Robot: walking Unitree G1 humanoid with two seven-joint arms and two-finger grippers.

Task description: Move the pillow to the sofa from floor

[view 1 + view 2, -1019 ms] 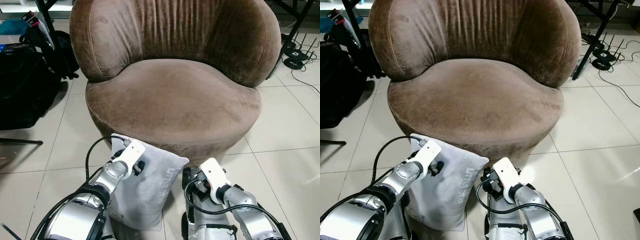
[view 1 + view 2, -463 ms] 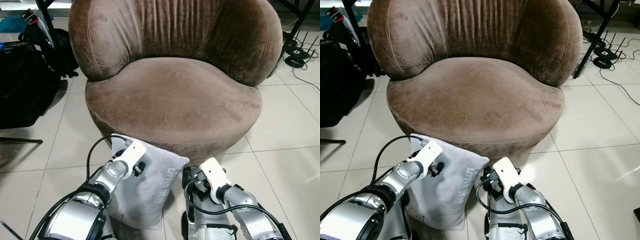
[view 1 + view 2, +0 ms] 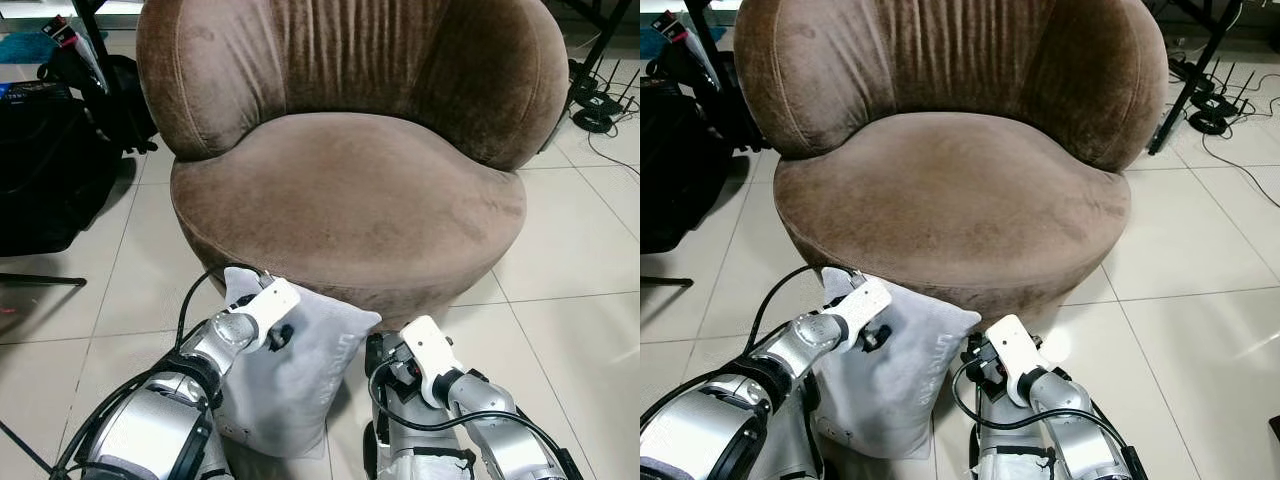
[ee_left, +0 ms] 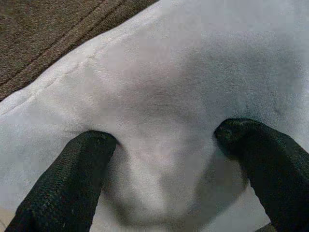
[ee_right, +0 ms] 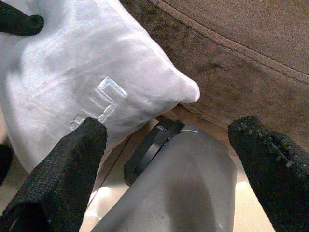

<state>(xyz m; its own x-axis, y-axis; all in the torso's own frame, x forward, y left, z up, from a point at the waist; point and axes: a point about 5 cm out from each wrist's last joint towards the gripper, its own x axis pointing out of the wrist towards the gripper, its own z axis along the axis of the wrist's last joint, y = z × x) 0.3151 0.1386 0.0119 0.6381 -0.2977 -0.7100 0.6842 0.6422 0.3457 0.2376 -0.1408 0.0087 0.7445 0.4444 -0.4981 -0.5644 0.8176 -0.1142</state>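
Before me on the tiles sits the brown sofa (image 3: 345, 190); against its front, standing on the floor (image 3: 570, 320), leans the grey pillow (image 3: 290, 375); my left gripper (image 4: 161, 159) is open against its top, 2 fingers (image 4: 72, 179) wide apart; my right gripper (image 5: 166, 150) is spread wide beside it, holding nothing.

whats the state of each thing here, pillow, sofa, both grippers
pillow: upright on the floor, leaning against the sofa front, not yet lifted
sofa: seat bare, nothing on it
left gripper: fingers wide apart against the pillow, not pinching it yet
right gripper: open, beside the pillow's corner, holding nothing
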